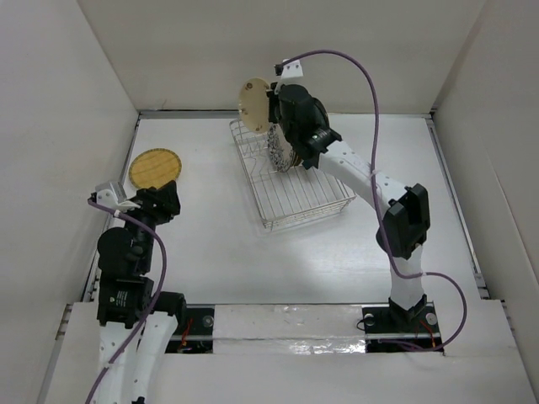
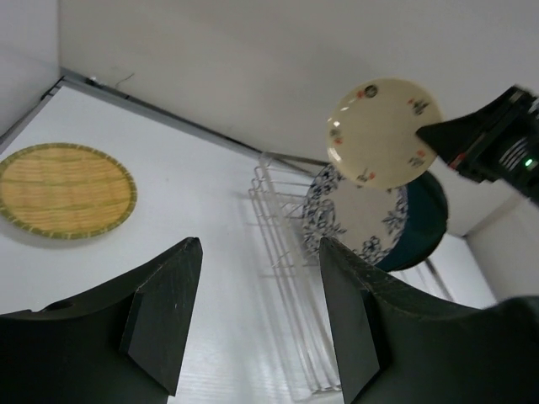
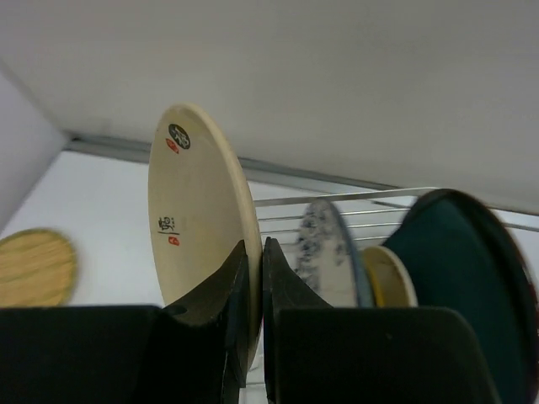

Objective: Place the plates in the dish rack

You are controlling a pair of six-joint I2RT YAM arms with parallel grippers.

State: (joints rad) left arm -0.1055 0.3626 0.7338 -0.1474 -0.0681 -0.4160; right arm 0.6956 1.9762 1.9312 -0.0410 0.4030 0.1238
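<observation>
Right gripper [image 3: 253, 252]: jaws pinch the cream plate [image 3: 194, 210] at its rim, upright above the far end of the dish rack [image 1: 296, 206].
Handling: likely stiff, glossy, breakable; you grip it edge-on, by the rim.
Left gripper [image 2: 259, 261]: jaws spread, empty, with the woven plate [image 1: 155, 168] lying flat nearby.

Reading as a robotics lab test cell, not a home kitchen. Plain white panels [image 1: 50, 101] are boxing in a white counter [image 1: 253, 269] on three sides. The left arm [image 1: 126, 252] and right arm [image 1: 362, 172] are sitting bolted to a rail [image 1: 286, 324], purple cables [image 1: 373, 101] looping off them. Only housewares showing: a cream plate [image 1: 254, 103] pinched in the right hand [image 1: 271, 108], a wire dish rack [image 1: 295, 202] with other plates under it, and a woven plate [image 1: 156, 168] just ahead of the left hand [image 1: 168, 194].
</observation>
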